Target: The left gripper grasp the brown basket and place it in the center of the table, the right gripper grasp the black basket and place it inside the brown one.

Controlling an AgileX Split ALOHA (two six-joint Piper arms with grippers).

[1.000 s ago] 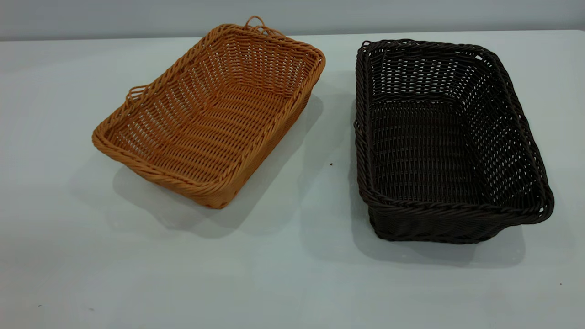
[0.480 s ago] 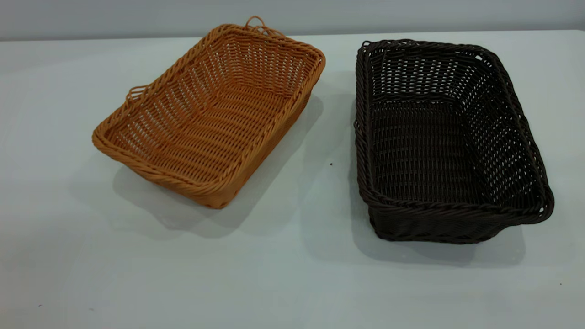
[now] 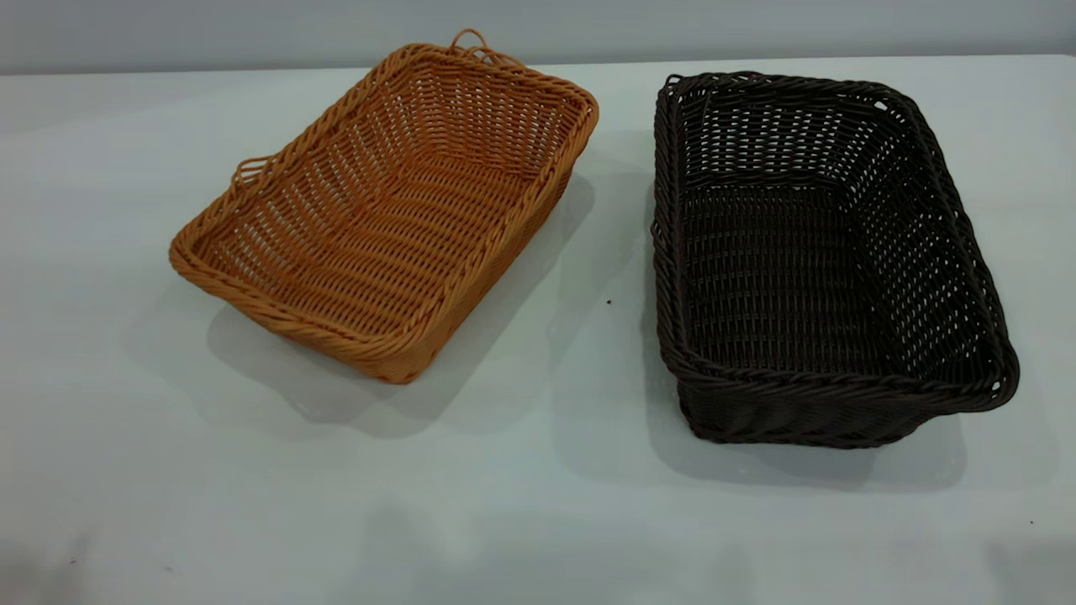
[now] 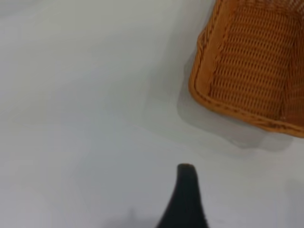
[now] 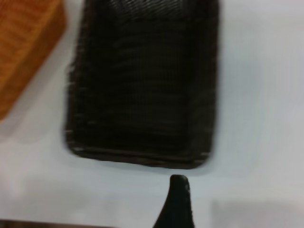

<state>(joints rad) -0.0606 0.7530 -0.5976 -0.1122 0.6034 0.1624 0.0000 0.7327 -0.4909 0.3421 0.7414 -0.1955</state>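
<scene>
The brown basket (image 3: 395, 210) lies on the white table (image 3: 538, 504) at the left, turned at an angle. The black basket (image 3: 824, 260) stands to its right, a gap apart. Neither arm shows in the exterior view. In the left wrist view one dark finger (image 4: 186, 199) of my left gripper (image 4: 235, 209) hangs over bare table, well short of the brown basket's corner (image 4: 251, 66). In the right wrist view one dark finger (image 5: 176, 204) of my right gripper (image 5: 213, 209) is just short of the black basket's near rim (image 5: 142, 159). Both grippers look open and empty.
The table's far edge (image 3: 538, 63) meets a grey wall behind the baskets. Bare tabletop lies in front of both baskets and between them. A corner of the brown basket (image 5: 23, 47) shows beside the black one in the right wrist view.
Faint shadows have appeared along the table's front edge at the left and right. The two baskets have not moved.
</scene>
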